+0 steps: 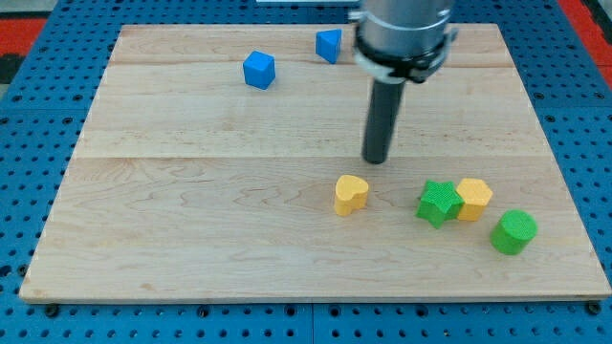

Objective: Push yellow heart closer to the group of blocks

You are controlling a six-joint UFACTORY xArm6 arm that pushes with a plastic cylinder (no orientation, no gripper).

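Observation:
The yellow heart (351,193) lies on the wooden board (191,220), right of the middle and toward the view's bottom. To its right sits a group: a green star (439,203) touching a yellow hexagon block (473,198), and a green cylinder (513,231) just below and right of them. A gap separates the heart from the star. My tip (376,160) is down on the board just above and slightly right of the heart, apart from it.
A blue cube (259,70) sits near the view's top, left of centre. A second blue block (329,44) lies at the top edge, beside the arm's grey body (402,33). Blue pegboard (29,143) surrounds the board.

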